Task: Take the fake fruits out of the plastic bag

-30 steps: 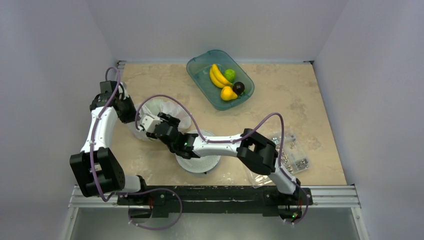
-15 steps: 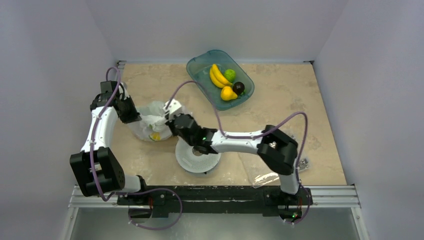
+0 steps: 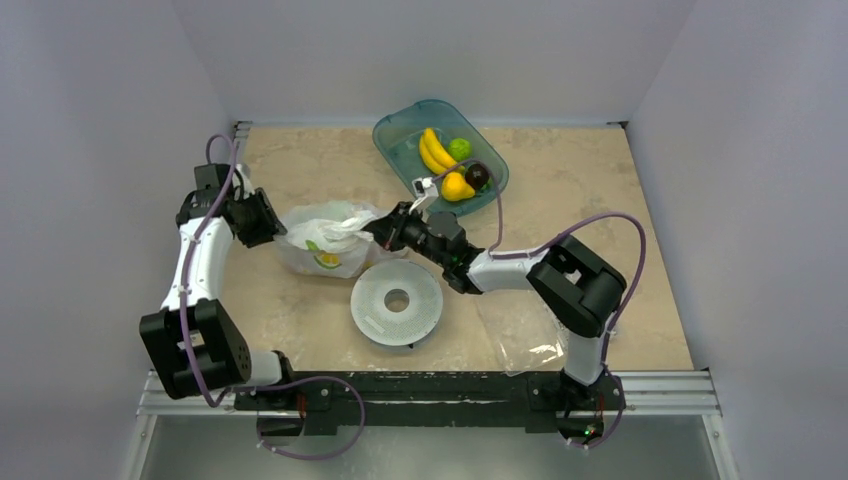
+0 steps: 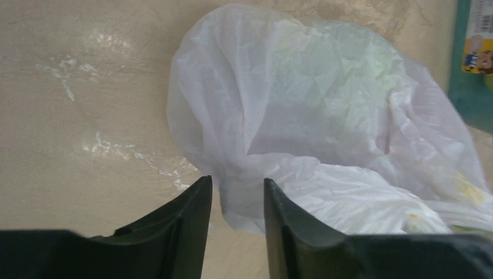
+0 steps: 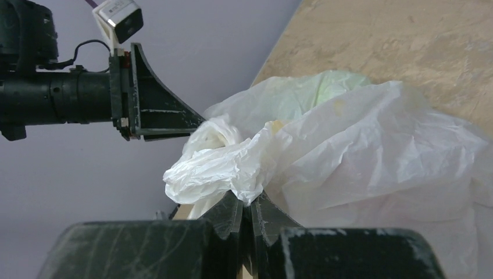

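Note:
The white crinkly plastic bag (image 3: 322,240) lies on the table left of centre, bunched up and drawn out to the right. My right gripper (image 3: 376,228) is shut on a twisted fold of the bag's edge (image 5: 232,168), its jaws pinched together at the fold (image 5: 250,202). My left gripper (image 3: 274,229) stands open at the bag's left end, and its fingertips (image 4: 204,185) sit just short of the bag (image 4: 302,110) with nothing clamped. The fake fruits are in the teal tray at the back. A faint green shape (image 5: 328,86) and yellow patches show through the film.
A teal tray (image 3: 395,135) at the back holds a banana bunch (image 3: 432,152), a green fruit (image 3: 459,149), a yellow fruit (image 3: 456,187) and a dark plum (image 3: 477,175). A white disc with a hole (image 3: 397,303) lies in front of the bag. A clear plastic box of small metal parts lies near the right arm.
My right gripper shut on the bag's edge and pulled it right, towards the tray, so the bag collapsed and stretched. My left gripper opened and let go of the bag.

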Robot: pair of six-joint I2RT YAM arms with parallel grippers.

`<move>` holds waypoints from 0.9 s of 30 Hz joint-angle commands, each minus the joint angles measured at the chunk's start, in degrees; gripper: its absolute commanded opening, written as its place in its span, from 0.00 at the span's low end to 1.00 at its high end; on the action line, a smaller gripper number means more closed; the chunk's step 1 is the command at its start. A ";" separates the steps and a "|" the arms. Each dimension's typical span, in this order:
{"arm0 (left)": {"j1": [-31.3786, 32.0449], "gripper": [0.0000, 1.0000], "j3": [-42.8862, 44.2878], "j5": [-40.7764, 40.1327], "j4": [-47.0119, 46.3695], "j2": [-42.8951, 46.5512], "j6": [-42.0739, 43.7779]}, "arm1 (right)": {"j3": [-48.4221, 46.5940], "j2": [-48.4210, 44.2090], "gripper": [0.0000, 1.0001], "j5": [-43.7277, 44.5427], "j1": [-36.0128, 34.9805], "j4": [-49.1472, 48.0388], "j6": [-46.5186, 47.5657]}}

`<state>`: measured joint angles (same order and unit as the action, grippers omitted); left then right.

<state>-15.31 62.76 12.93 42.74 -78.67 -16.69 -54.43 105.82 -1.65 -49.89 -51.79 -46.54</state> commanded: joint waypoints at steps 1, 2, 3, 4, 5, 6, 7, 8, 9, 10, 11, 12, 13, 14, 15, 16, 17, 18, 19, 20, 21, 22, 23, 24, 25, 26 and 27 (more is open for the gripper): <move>-0.33 0.49 -2.45 8.38 -6.46 7.56 1.44 | -3.91 0.47 0.00 -3.27 -0.47 -0.35 -3.00; -0.21 0.55 -3.26 9.74 -7.89 9.35 1.68 | -4.42 0.52 0.00 -3.23 -0.47 0.86 -2.20; -0.09 0.60 -4.20 11.64 -9.38 11.03 1.74 | -5.04 0.48 0.00 -3.19 -0.47 2.31 -1.12; 0.20 0.64 -5.02 13.16 -10.91 12.58 1.89 | -5.80 0.38 0.00 -3.18 -0.47 4.11 -0.23; 0.73 0.65 -5.51 14.85 -12.15 13.79 2.36 | -6.41 0.17 0.00 -3.06 -0.47 5.83 0.75; 1.68 0.66 -5.76 16.10 -13.08 14.76 3.03 | -6.98 -0.12 0.00 -2.91 -0.47 7.60 1.52; 2.98 0.67 -5.86 16.88 -13.46 15.38 3.97 | -7.22 -0.54 0.00 -2.64 -0.43 9.13 2.23; 4.33 0.68 -5.66 17.25 -13.24 15.55 4.97 | -7.38 -0.99 0.00 -2.31 -0.47 9.84 2.93; 5.68 0.68 -5.25 17.00 -12.55 15.66 5.94 | -7.44 -1.39 0.00 -2.15 -0.43 10.23 3.62; 6.94 0.68 -5.05 16.28 -12.10 15.92 6.85 | -7.55 -1.59 0.00 -2.13 -0.47 10.66 4.21; 8.25 0.68 -5.13 15.58 -11.99 16.57 7.53 | -7.75 -1.64 0.00 -2.13 -0.41 11.18 4.53; 9.19 0.69 -5.37 15.09 -12.21 17.08 8.01 | -8.05 -1.67 0.00 -2.38 -0.44 11.59 4.84; 10.03 0.70 -5.64 14.82 -12.26 17.21 8.51 | -8.22 -1.67 0.00 -2.70 -0.41 11.94 5.14; 11.17 0.70 -5.45 14.40 -11.51 16.81 9.11 | -8.38 -1.74 0.00 -3.00 -0.39 12.12 5.29; 12.32 0.70 -4.69 13.65 -9.93 15.82 10.31 | -8.40 -1.79 0.00 -3.29 -0.46 12.09 5.63; 13.27 0.69 -3.67 12.26 -8.11 14.64 11.14 | -8.40 -1.88 0.00 -3.42 -0.44 12.11 5.75; 13.98 0.68 -3.20 10.16 -7.07 13.76 11.50 | -8.41 -1.99 0.00 -3.56 -0.44 12.15 5.76; 14.42 0.67 -3.03 8.56 -6.59 13.00 11.58 | -8.38 -2.06 0.00 -3.66 -0.42 12.16 5.73; 14.65 0.64 -2.89 7.77 -6.05 12.60 11.69 | -8.33 -2.18 0.00 -3.70 -0.39 12.25 5.76; 14.77 0.63 -2.87 7.79 -5.80 12.32 11.82 | -8.21 -2.47 0.00 -3.74 -0.37 12.27 5.76; 15.00 0.62 -2.97 7.57 -5.82 12.09 12.10 | -7.97 -2.73 0.00 -3.72 -0.38 12.20 5.76; 16.56 0.61 -2.99 6.77 -5.52 11.83 12.42 | -7.64 -3.03 0.00 -3.52 -0.43 11.91 5.71; 17.62 0.61 -2.81 5.50 -5.04 11.46 12.80 | -7.20 -3.38 0.00 -3.26 -0.41 11.72 5.83; 18.18 0.61 -2.47 3.94 -4.36 10.85 12.97 | -6.90 -3.60 0.00 -3.08 -0.45 11.55 5.90; 18.43 0.60 -2.21 2.39 -3.64 10.31 12.99 | -6.81 -3.82 0.00 -3.05 -0.46 11.54 6.02; 18.47 0.58 -1.82 1.06 -2.96 9.58 13.00 | -6.79 -4.00 0.00 -3.01 -0.39 11.75 6.13; 18.47 0.54 -1.36 -0.17 -2.23 8.87 12.89 | -6.75 -4.30 0.00 -3.01 -0.45 12.21 6.36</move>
<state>2.26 57.89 18.87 38.13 -68.14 -5.85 -60.53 105.45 -4.27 -50.24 -39.00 -41.80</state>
